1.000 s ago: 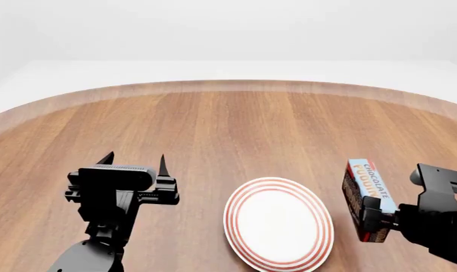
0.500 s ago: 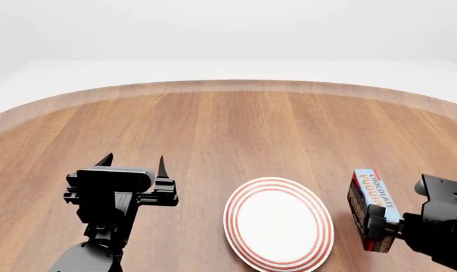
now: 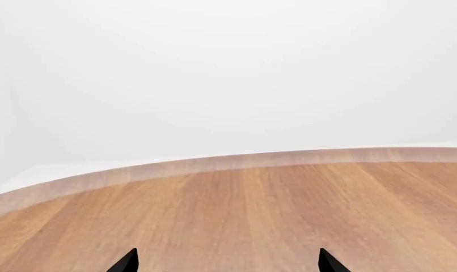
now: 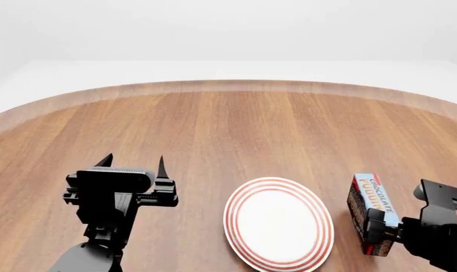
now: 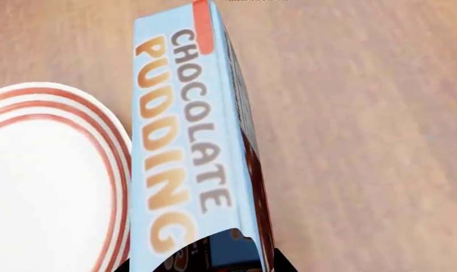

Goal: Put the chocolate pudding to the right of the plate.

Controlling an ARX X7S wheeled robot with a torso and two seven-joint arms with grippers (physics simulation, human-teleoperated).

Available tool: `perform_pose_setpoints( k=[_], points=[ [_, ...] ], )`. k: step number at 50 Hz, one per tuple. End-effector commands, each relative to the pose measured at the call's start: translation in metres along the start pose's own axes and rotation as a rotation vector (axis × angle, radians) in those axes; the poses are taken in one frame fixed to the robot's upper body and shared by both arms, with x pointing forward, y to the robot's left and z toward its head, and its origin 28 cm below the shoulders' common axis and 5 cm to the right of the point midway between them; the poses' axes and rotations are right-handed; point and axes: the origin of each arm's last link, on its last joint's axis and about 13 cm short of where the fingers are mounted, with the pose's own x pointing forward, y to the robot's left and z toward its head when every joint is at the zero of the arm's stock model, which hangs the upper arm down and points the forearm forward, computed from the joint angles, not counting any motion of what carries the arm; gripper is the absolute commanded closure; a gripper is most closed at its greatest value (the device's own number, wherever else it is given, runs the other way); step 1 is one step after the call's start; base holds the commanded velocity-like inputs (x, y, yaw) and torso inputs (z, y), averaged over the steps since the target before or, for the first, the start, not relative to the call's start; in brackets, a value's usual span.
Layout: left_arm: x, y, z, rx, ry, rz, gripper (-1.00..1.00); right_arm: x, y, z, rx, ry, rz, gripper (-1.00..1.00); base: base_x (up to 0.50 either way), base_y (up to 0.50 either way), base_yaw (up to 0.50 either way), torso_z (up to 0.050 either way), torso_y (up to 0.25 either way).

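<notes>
While plain white walls close the room behind it, the round wooden desk (image 4: 236,124) fills the scene, its pale curved rim at the far side. On its near part lies the plate (image 4: 278,222), white with red rings. Just right of the plate, apart from it, the chocolate pudding (image 4: 371,211) stands on edge, its near end pinched by the right tool (image 4: 380,233). Well to the left, the left tool (image 4: 131,161) hangs over bare wood, its pointed fingers (image 3: 126,262) spread wide.
</notes>
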Motion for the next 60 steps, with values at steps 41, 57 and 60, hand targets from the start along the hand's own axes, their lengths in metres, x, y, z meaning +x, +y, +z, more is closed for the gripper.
perform_pose_setpoints(
  k=[41,57,60],
  points=[
    [0.001,0.000,0.003,-0.008,-0.008,-0.004,-1.00,-0.113,0.034,0.054,-0.087,-0.562,0.204,-1.00,0.00,0.00,0.00,0.000,0.000],
    [0.003,-0.003,0.019,-0.022,-0.050,-0.011,-1.00,-0.129,0.079,0.025,-0.268,-0.876,0.246,-1.00,0.00,0.00,0.00,0.000,0.000],
    [0.004,-0.003,0.021,-0.025,-0.059,-0.011,-1.00,-0.130,0.083,0.018,-0.268,-0.973,0.217,-1.00,0.00,0.00,0.00,0.000,0.000]
  ],
)
